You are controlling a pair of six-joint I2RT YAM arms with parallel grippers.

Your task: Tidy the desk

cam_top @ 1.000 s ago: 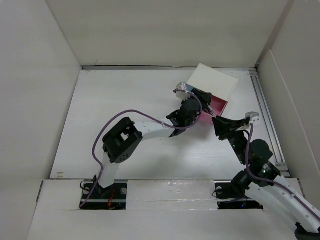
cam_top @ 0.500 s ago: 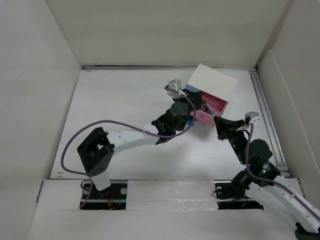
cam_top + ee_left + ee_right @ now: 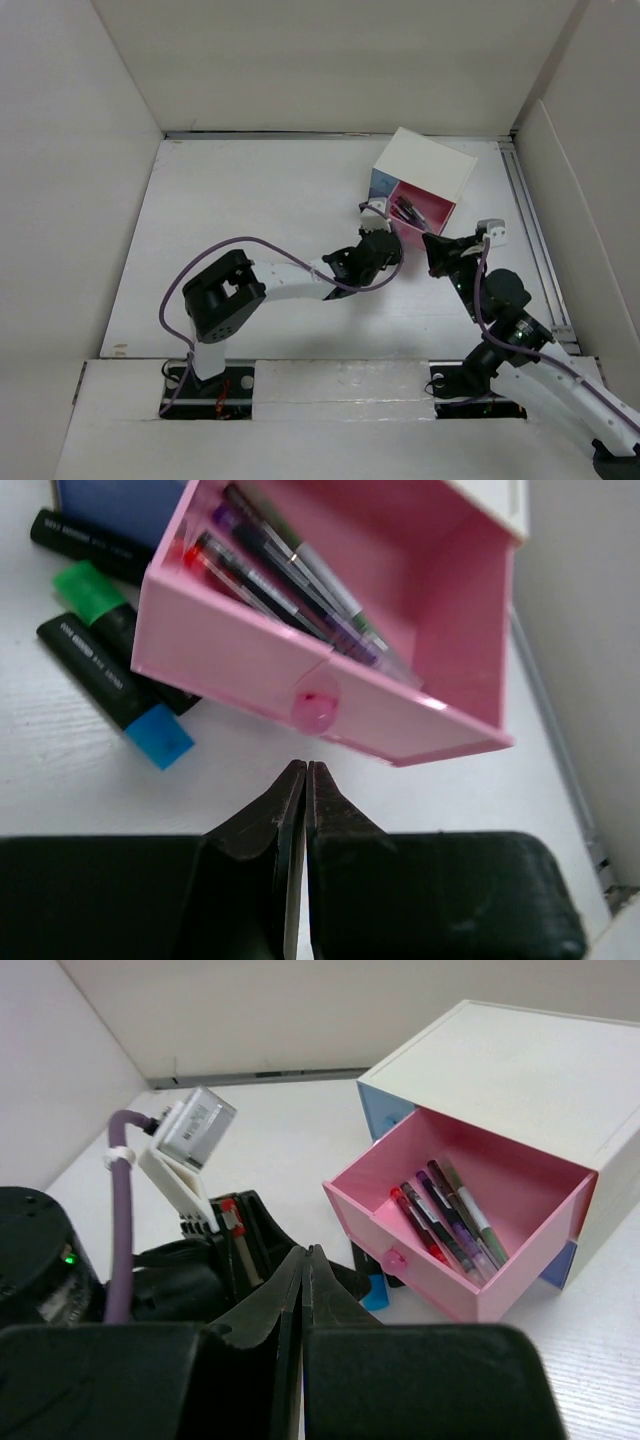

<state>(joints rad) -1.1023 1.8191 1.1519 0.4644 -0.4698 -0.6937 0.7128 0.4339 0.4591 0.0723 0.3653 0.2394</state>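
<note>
**Checking in on the desk: drawer out, both pincers pressed together**

Starting with the desk: it's the big flat white top that fills the middle of our overhead view, boxed in by white panels on the left, back and right, with both arm bases bolted along its near edge.

Toward the far right of it sits a small white box, turned at an angle. Its pink drawer is pulled out on the side facing the arms, and we can see a handful of pens lying slanted inside. There's a round pink knob in the middle of the drawer front, and a blue drawer next to the pink one.

On the desk right by the drawer, on the left in the left wrist view, lie three black-bodied markers: a green-capped one, a blue-capped one and an all-black one. The green-capped and all-black ones run partly out of sight behind the drawer front.

The left pincer is pressed together with nothing in it. Its tips point at the knob, close to it, with a strip of bare desk between them.

The right pincer is pressed together too and empty. It's on the right of the left one and aimed more to the left. From its camera we see the left arm's wrist camera and purple cable just ahead, with the open drawer beyond.
</note>
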